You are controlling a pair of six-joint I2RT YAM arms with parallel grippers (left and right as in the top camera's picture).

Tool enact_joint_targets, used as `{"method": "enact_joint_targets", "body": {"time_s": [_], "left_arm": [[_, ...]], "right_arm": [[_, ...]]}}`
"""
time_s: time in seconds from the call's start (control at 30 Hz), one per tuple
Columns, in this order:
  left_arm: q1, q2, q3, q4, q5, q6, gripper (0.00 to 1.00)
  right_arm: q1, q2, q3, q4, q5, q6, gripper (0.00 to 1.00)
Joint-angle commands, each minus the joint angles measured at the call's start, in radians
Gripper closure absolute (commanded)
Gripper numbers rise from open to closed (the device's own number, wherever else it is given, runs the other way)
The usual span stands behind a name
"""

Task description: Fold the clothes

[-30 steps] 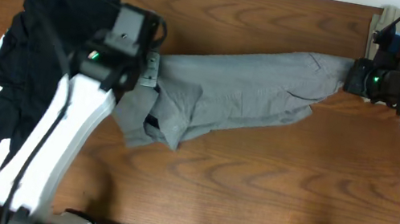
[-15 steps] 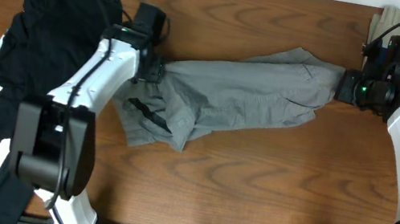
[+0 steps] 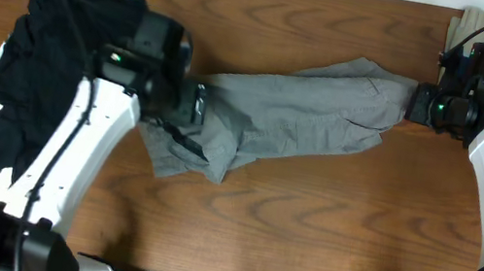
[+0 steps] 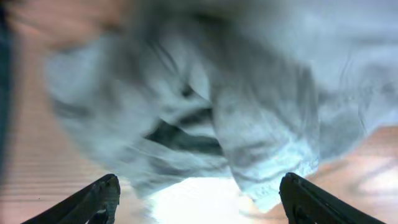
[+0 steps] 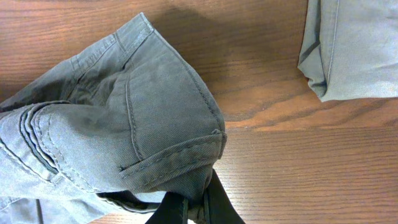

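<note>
Grey shorts lie crumpled across the middle of the table, barely changed from half a second ago. Your left gripper has shifted a little over their left end, fingers spread. Your right gripper still pinches their right end.

Crumpled grey shorts stretched across centre; black pieces heaped left.
</note>
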Motion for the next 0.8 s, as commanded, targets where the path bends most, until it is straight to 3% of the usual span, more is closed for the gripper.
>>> {"method": "enact_joint_targets", "body": {"time_s": [0.0, 0.33, 0.5, 0.77], "left_arm": [[-0.032, 0.020, -0.117, 0.062, 0.136, -0.024, 0.16], [-0.066, 0.020, -0.327, 0.254, 0.202, -0.116, 0.16], [-0.066, 0.020, -0.341, 0.391, 0.204, -0.186, 0.16], [-0.130, 0.020, -0.341, 0.424, 0.204, -0.248, 0.21]], "right_arm": [[0.004, 0.002, 0.000, -0.002, 0.013, 0.017, 0.98], [0.005, 0.002, 0.000, -0.006, -0.006, 0.039, 0.99], [0.005, 0.002, 0.000, -0.008, -0.009, 0.038, 0.99], [0.005, 0.002, 0.000, -0.002, -0.009, 0.039, 0.99]]}}
